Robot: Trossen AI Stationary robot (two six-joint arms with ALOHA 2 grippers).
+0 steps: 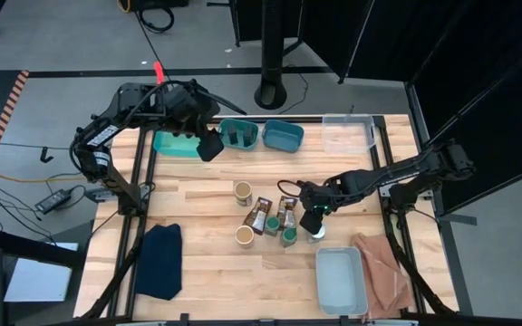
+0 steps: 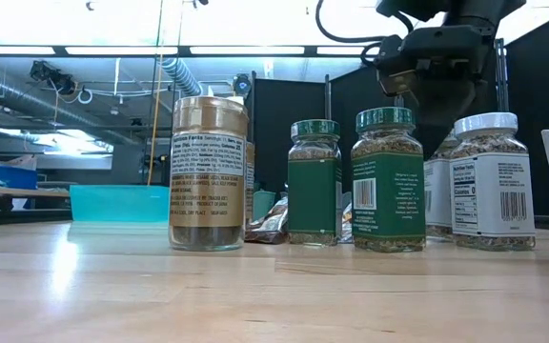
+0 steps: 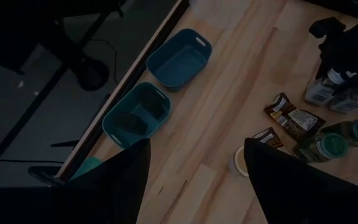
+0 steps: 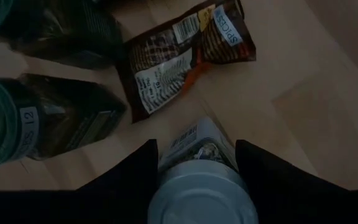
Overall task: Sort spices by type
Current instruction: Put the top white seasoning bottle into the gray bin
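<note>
The spices stand in a cluster mid-table: two tan-topped jars (image 1: 243, 192) (image 1: 243, 235), brown packets (image 1: 261, 214), two green-lidded jars (image 2: 387, 179) (image 2: 314, 183) and a white-lidded jar (image 2: 489, 181) standing free. My right gripper (image 1: 313, 219) comes down on a second white-lidded jar (image 4: 201, 198), half hidden behind the other white-lidded jar in the low view (image 2: 438, 195). My left gripper (image 1: 208, 145) hangs open and empty, high above the far bins. My right gripper has the white-lidded jar between its two fingers (image 4: 132, 183), which lie against opposite sides of the lid (image 4: 166, 199). The fingers come from above, pointing steeply down. The jar stands upright with its base on the table.
Along the far edge sit a teal bin (image 1: 239, 134) with dark jars in it, a blue bin (image 1: 283, 136), a green-teal bin (image 1: 175, 143) and a clear bin (image 1: 347, 134). A pale bin (image 1: 341, 279) sits near right, beside a tan cloth (image 1: 383, 267). A dark blue cloth (image 1: 159, 261) lies near left.
</note>
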